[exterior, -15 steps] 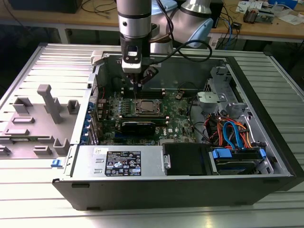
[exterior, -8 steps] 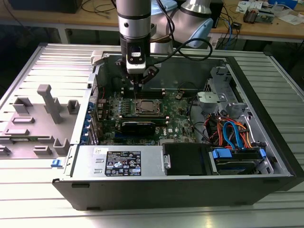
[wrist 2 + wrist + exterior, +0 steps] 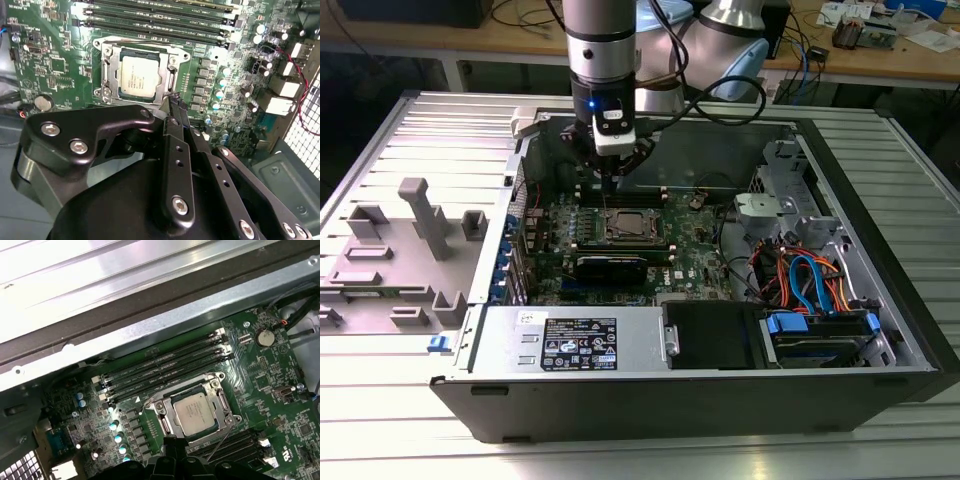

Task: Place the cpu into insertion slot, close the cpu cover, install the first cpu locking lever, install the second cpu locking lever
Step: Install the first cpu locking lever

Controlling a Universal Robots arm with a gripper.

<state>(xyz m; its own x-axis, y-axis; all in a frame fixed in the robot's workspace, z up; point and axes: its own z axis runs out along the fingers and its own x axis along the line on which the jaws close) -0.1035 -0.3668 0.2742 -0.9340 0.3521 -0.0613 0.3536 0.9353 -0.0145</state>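
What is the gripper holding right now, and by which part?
It is holding nothing. The gripper is down at the edge of the cpu cover; the cpu lies inside that frame, free of the gripper.

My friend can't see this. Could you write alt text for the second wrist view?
A silvery cpu lies seated in the green motherboard, framed by the metal cpu cover. The black claw looms in the foreground, its tip beside the cover's corner, with long memory slots beyond the chip.
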